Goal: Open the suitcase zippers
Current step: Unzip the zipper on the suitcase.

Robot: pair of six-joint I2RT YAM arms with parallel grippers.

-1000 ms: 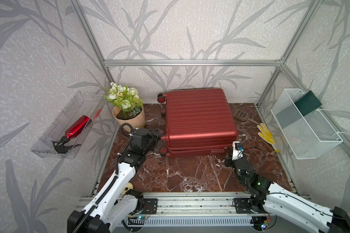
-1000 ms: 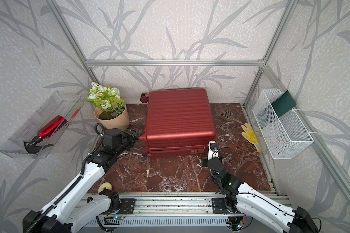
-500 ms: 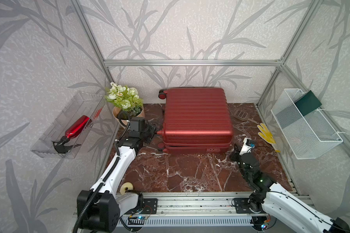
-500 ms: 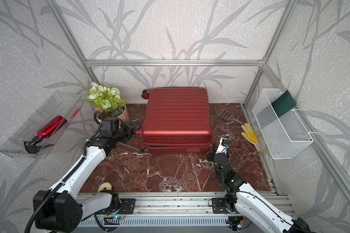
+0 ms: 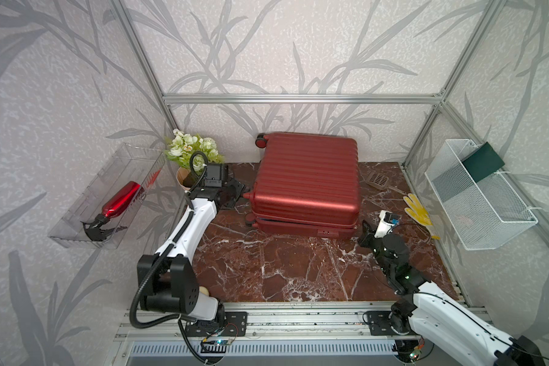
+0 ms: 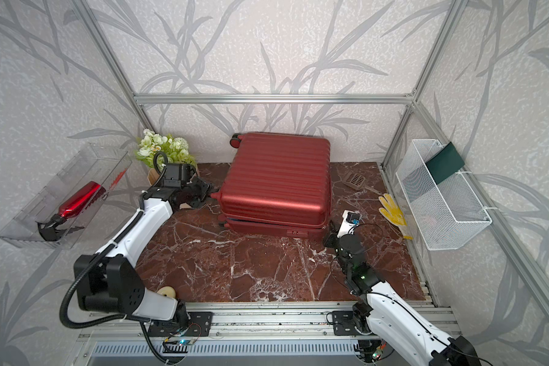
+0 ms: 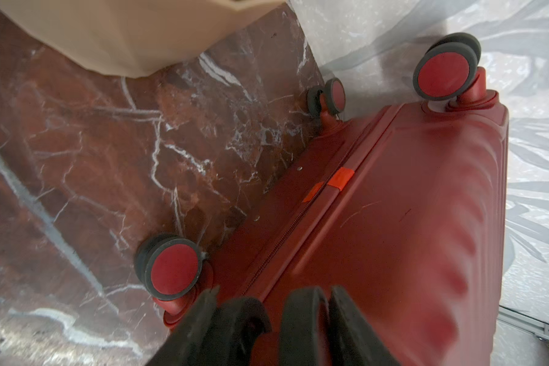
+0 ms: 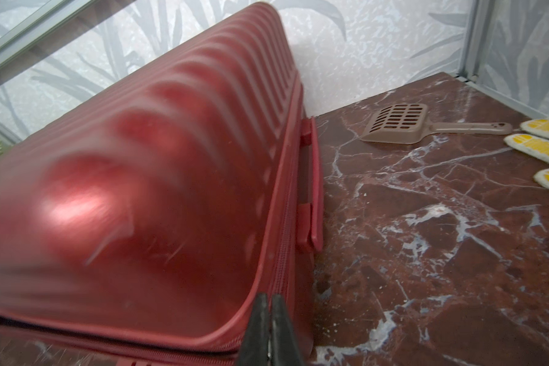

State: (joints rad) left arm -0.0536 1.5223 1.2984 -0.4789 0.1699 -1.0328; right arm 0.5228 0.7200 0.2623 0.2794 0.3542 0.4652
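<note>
The dark red ribbed suitcase (image 5: 305,180) (image 6: 276,180) lies flat against the back wall. Its front seam gapes a little. My left gripper (image 5: 239,194) (image 7: 273,298) is at the case's left side by the wheels (image 7: 171,269). Its jaws stand half apart with a red corner part of the upper shell between the pads. The zipper track (image 7: 286,234) carries a patch of orange tape (image 7: 339,179). My right gripper (image 5: 365,225) (image 8: 270,299) is shut on the zipper (image 8: 282,240) at the front right corner, where the open seam meets closed track. The pull itself is hidden.
A flower pot (image 5: 187,155) stands just behind my left wrist. A clear wall bin holds a red spray bottle (image 5: 121,199). A brown scoop (image 5: 377,180) and a yellow glove (image 5: 417,209) lie right of the case, below a white wire basket (image 5: 476,202).
The suitcase has slid back towards the rear wall together with my left gripper. My right gripper has followed and stayed at the front right corner.
</note>
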